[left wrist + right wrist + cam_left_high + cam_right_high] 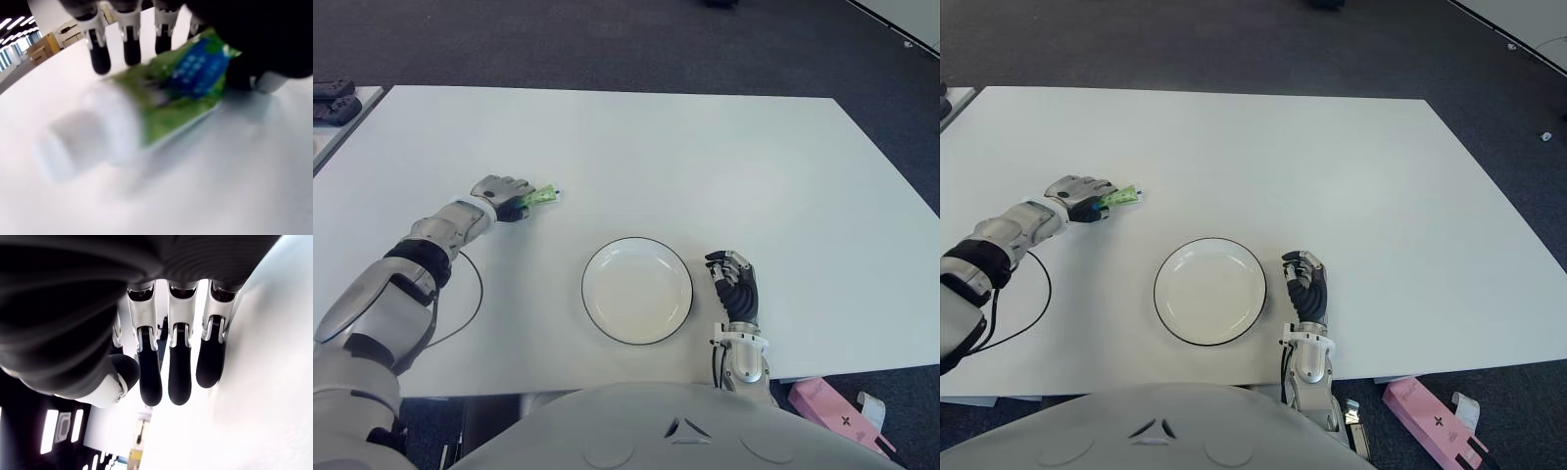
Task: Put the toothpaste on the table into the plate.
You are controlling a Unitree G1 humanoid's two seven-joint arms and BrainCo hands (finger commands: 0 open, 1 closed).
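Note:
A green and blue toothpaste tube [541, 198] with a white cap [73, 139] lies on the white table [705, 166], left of centre. My left hand [512, 203] is over its capped end, with the fingers [131, 49] on one side and the thumb on the other, starting to close on the tube. The flat end sticks out to the right of the hand. A white plate [637, 294] with a dark rim sits empty near the front edge. My right hand [735, 284] shows just right of the plate, fingers [179, 377] relaxed and holding nothing.
A black cable [473, 294] loops on the table beside my left forearm. A second table with dark objects [333, 101] stands at the far left. A pink box [832, 416] lies on the floor at the front right. Dark carpet surrounds the table.

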